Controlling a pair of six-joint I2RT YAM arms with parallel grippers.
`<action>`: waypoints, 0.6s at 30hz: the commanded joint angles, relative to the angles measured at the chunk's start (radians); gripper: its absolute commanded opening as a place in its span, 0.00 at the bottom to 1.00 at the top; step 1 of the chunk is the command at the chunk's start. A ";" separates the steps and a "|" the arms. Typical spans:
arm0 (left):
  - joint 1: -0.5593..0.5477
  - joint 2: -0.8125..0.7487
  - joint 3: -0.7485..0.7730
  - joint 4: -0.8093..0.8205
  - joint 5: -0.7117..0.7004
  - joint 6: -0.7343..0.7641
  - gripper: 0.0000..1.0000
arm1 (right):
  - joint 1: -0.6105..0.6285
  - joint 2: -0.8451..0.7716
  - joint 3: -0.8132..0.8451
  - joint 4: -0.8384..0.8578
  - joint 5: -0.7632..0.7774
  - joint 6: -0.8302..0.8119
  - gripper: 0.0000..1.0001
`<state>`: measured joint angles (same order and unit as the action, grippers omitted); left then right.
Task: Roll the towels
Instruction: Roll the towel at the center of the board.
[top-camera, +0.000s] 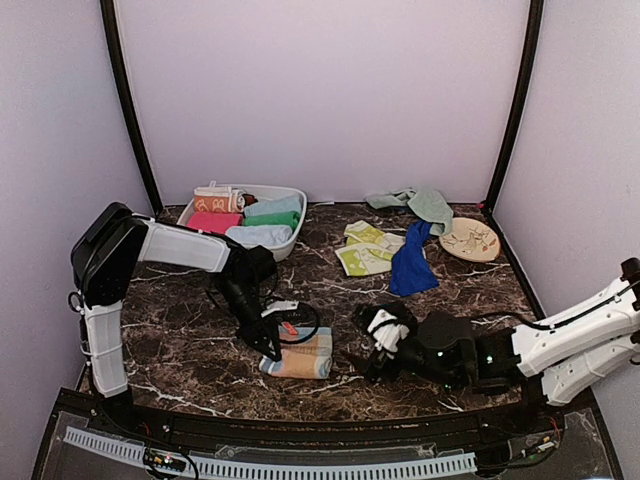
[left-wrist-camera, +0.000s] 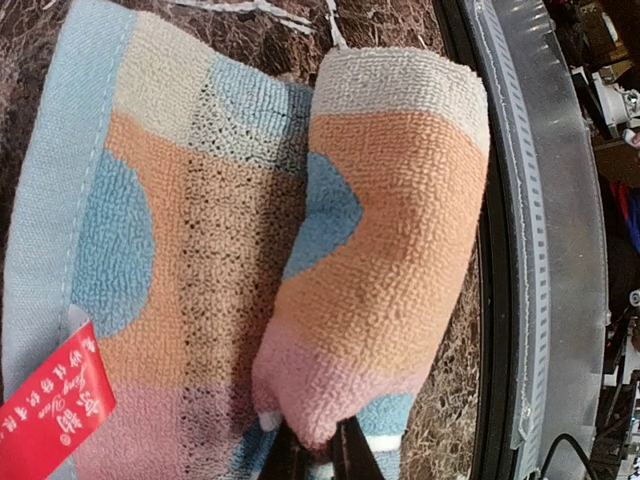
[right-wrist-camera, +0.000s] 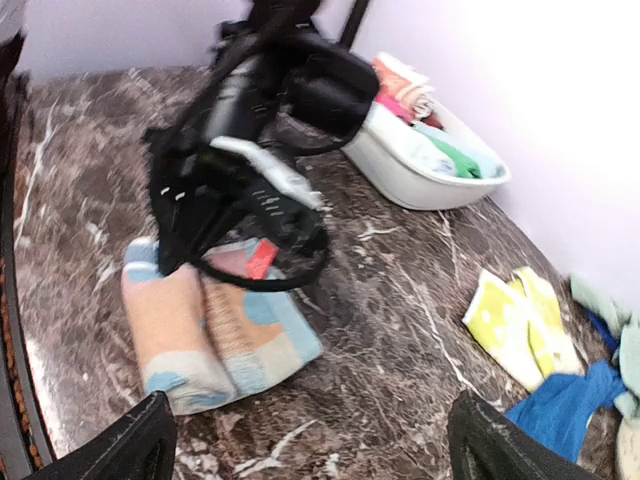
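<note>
Though unclear from above, the left fingers (left-wrist-camera: 355, 460) pinch the half-rolled towel (left-wrist-camera: 390, 230); right fingers (right-wrist-camera: 120, 445) gape empty.

L arm was bent out over the dark marble table (top-camera: 170, 345), w/ the left gripper (top-camera: 271, 343) down on the near-left edge of a partly rolled light-blue towel (top-camera: 299, 356) w/ orange & cream patches. Its jaws were closed. R arm lay low; the right gripper (top-camera: 384, 333) sat just R of that towel, not touching. At back L, the white tub (top-camera: 284, 243) held rolled towels, incl. a peach-orange towel (top-camera: 217, 199), plus pink, green & pale blue ones. Loose at back R: yellow-green towel (top-camera: 364, 249), dark blue towel (top-camera: 410, 263), mint towel (top-camera: 422, 204), near a beige disc (top-camera: 470, 240).
</note>
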<state>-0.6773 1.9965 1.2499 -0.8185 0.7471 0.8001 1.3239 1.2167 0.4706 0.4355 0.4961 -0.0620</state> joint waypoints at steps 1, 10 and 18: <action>0.008 0.061 0.000 -0.065 -0.065 -0.012 0.00 | 0.158 0.183 0.075 0.010 0.129 -0.468 0.89; 0.022 0.072 0.005 -0.086 -0.064 -0.005 0.00 | 0.204 0.596 0.194 0.298 0.103 -0.931 0.57; 0.029 0.071 0.003 -0.087 -0.077 0.006 0.03 | 0.143 0.750 0.258 0.389 0.081 -0.986 0.49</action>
<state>-0.6540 2.0289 1.2713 -0.8703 0.7853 0.7975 1.4937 1.9190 0.6987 0.7109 0.5793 -0.9764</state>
